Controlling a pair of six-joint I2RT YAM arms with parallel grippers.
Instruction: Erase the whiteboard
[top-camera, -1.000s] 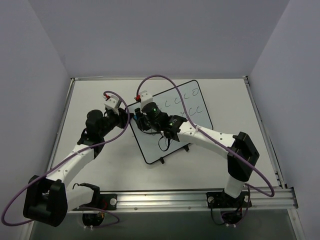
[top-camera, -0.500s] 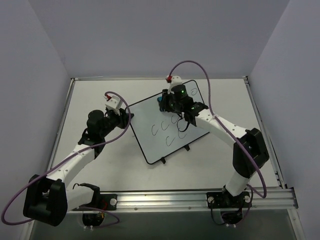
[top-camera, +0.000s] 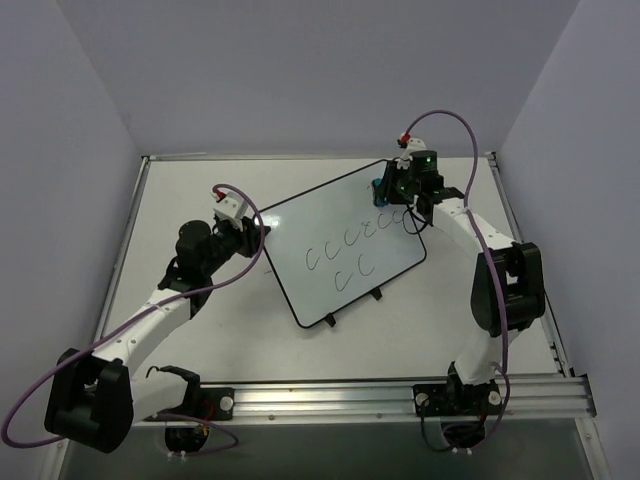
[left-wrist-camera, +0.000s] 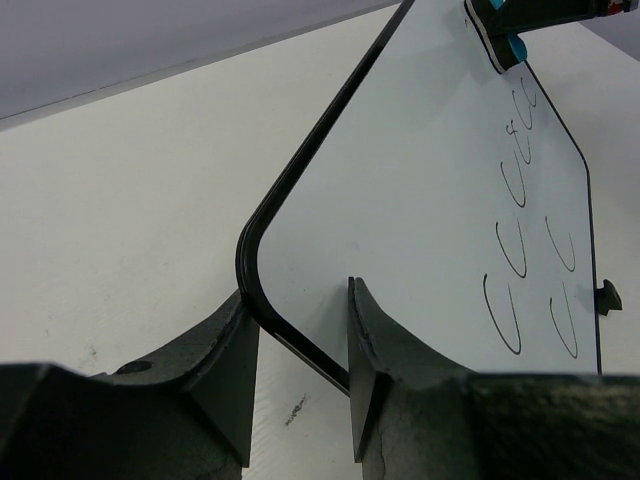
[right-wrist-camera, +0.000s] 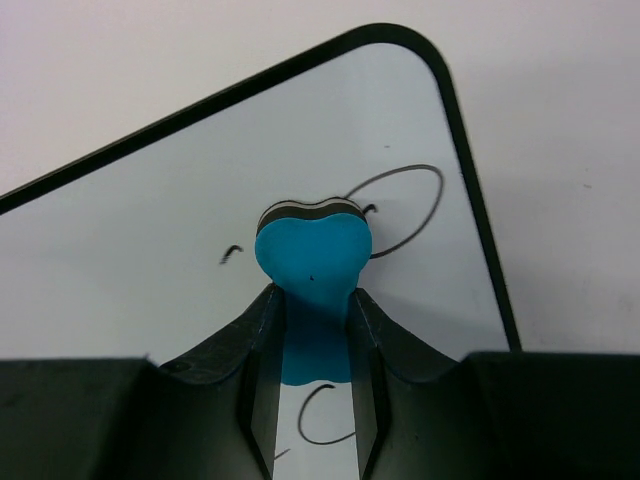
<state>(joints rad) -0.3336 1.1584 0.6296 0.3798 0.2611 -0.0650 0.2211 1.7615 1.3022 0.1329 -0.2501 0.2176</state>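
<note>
The whiteboard (top-camera: 320, 225) is tilted up from the table (top-camera: 180, 190), turned at a slant; it covers the middle of the table and its far right corner reaches toward the table's far right corner; its two small black feet sit on the long edge facing the table's near edge. The left gripper (top-camera: 262, 232) is at the board's left corner; in the left wrist view its jaws (left-wrist-camera: 300, 300) are partly closed across the rounded black frame there, one finger outside the frame and the other over the white surface, both touching the frame, so it holds the board by that corner. The right gripper (top-camera: 385, 192) is over the board's far right corner, its jaws clamped tight on a blue eraser (right-wrist-camera: 312, 262); the eraser's dark felt face presses on the board just beside an oval black mark (right-wrist-camera: 405, 205). A row of handwritten c marks (top-camera: 345, 250) runs across the board's middle toward the eraser, with two more below it.
</note>
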